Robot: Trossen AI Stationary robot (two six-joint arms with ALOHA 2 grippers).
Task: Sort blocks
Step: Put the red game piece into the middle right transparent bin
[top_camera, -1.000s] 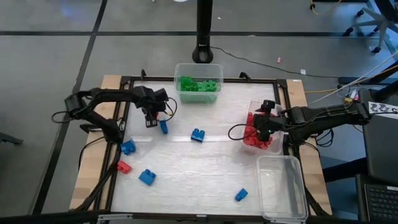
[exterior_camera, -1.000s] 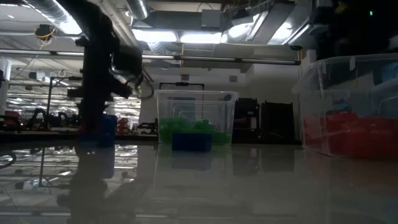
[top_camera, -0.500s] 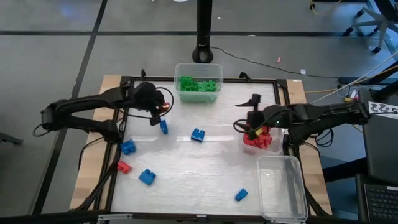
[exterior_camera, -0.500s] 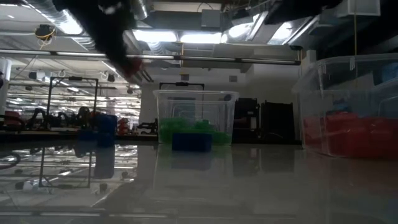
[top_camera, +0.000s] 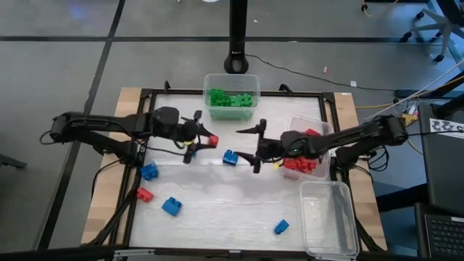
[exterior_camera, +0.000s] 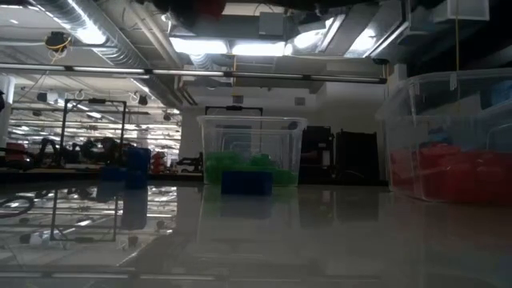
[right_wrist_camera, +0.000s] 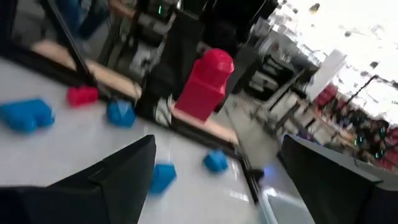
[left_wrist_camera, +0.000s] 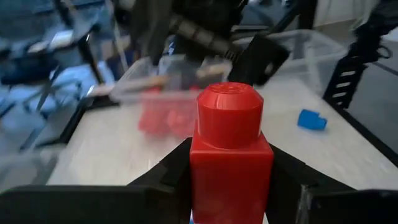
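My left gripper [top_camera: 206, 140] hovers over the middle of the table, shut on a red block [top_camera: 212, 141]. In the left wrist view the red block [left_wrist_camera: 230, 149] fills the centre. My right gripper [top_camera: 254, 145] faces it from the table's right, a short way off, open and holding nothing. Its wrist view shows the red block [right_wrist_camera: 205, 84] ahead of its spread fingers. Loose blue blocks [top_camera: 230, 156] [top_camera: 149, 172] [top_camera: 171, 206] [top_camera: 281, 227] and a red one [top_camera: 144, 194] lie flat on the table. My left gripper pinches the red block's body by two opposite sides [left_wrist_camera: 198, 177] between its two fingers [left_wrist_camera: 166, 174]. The fingers come nearly level from the table's left. The block's round stud [left_wrist_camera: 229, 109] points away from the gripper, toward the right arm. The block is lifted clear of the table.
A clear tub of green blocks [top_camera: 231, 98] stands at the far edge. A tub of red blocks [top_camera: 304, 156] is at the right, under the right arm. An empty clear tub [top_camera: 328, 217] sits at the near right. Another blue block [top_camera: 191, 150] lies below my left gripper.
My left gripper has risen from the far left of the table and swung toward the middle, tipping from pointing down to nearly level with the red block in it. My right gripper has left the red tub, moved toward the table's left and tipped up level, still open.
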